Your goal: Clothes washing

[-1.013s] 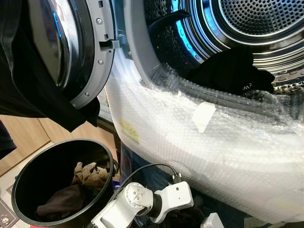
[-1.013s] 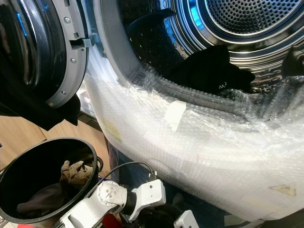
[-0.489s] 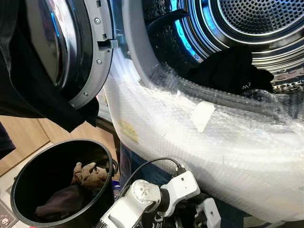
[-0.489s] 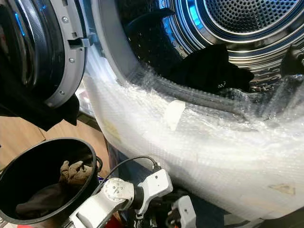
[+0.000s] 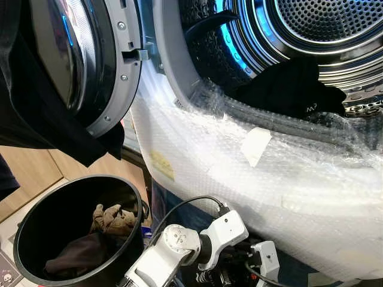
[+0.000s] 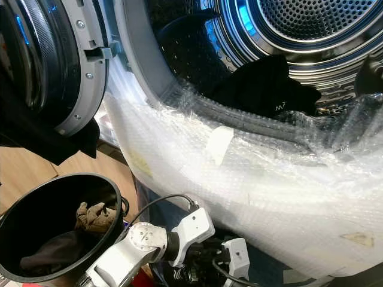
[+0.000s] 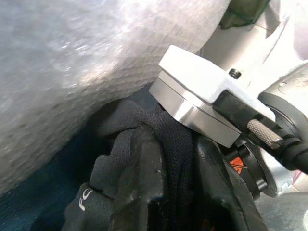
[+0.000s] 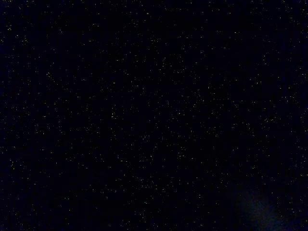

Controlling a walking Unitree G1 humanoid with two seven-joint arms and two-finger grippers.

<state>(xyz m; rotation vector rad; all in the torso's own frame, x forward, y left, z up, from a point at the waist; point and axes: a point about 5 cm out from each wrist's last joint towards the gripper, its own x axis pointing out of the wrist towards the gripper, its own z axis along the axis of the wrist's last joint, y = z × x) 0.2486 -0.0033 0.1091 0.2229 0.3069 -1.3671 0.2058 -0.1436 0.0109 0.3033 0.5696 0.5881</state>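
floor point(image 5: 36, 173): light tiles | on it: black bucket point(image 5: 36, 263) of clothes

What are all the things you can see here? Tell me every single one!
Washing machine drum: one, shiny silver with blue light, top right.
Machine door: one, grey rim, swung open at the left.
Bubble wrap: one sheet, whitish, covering the machine's front.
Black garment: one, lying in the drum's mouth.
Dark cloth: one, black, hanging over the door.
Bucket: one, black, on the floor, lower left.
Tan cloth: one, inside the bucket.
Dark clothes: brownish, bucket's bottom.
Left gripper: black fingers pinching black fabric, below the machine.
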